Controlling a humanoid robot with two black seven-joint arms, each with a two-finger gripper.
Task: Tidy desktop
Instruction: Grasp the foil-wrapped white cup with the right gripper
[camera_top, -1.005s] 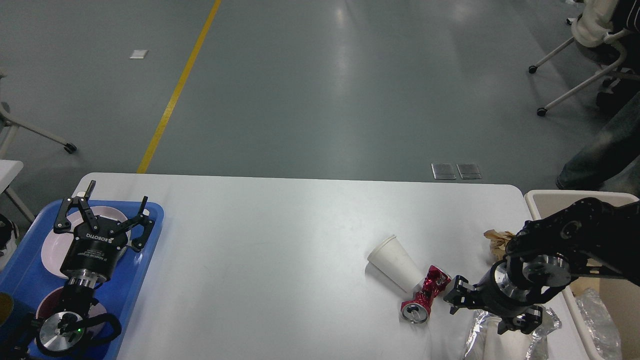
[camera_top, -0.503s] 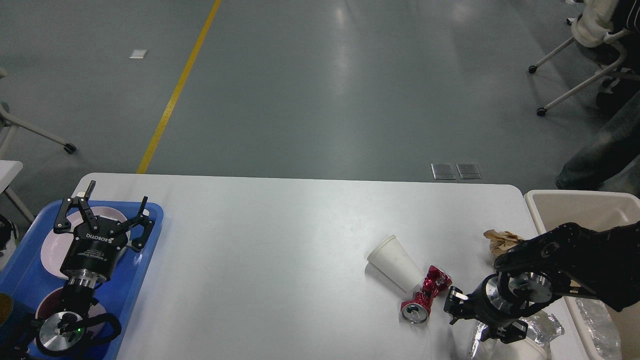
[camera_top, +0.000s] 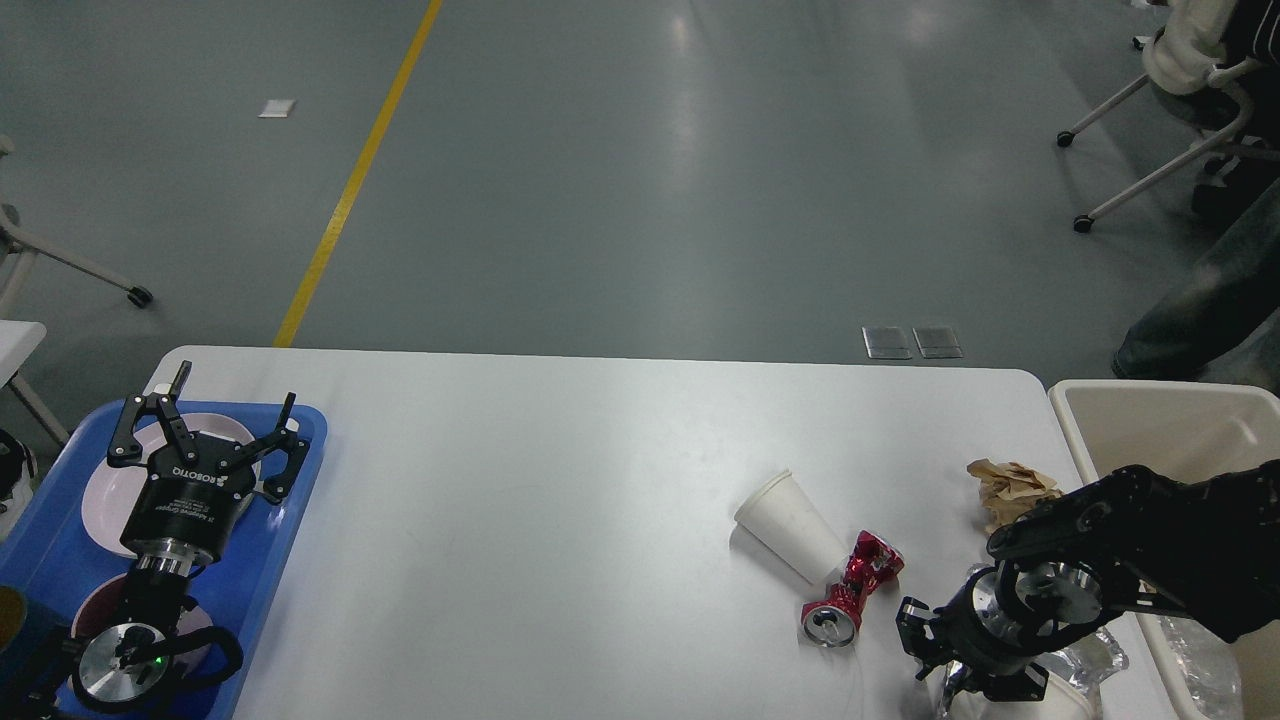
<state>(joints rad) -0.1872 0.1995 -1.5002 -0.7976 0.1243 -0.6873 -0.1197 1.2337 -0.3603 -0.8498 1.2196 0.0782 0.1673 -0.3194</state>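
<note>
the right gripper (camera_top: 935, 655) hangs low at the near right corner of the desktop (camera_top: 560, 520), its dark fingers aimed at the crinkled foil wrapper (camera_top: 1085, 660) and the white thing under it, and i cannot tell whether the fingers are apart or closed, or whether they have hold of anything. just to its left lies the crushed red can (camera_top: 850, 592), on its side, its far end touching the tipped white paper cup (camera_top: 790, 525). a crumpled brown paper (camera_top: 1008, 488) sits further back, near the right edge.

my read: this is the litter-clearing step, with the right arm going for the foil. the next move calls for a firm pinch on that slippery wrapper, then a lift clear of the table edge and across into the beige bin (camera_top: 1110, 400) just right of the desktop. the bin shows a clear crinkled bag (camera_top: 1195, 650) at its near end; the rest of it looks bare where the arm does not hide it.

over on the left, the left gripper (camera_top: 215, 425) hovers above the blue tray (camera_top: 300, 470) with its fingers spread wide and nothing between them. the tray holds a pale plate (camera_top: 105, 490) at the far end and a second dish (camera_top: 95, 605) nearer, partly hidden by the arm.
</note>
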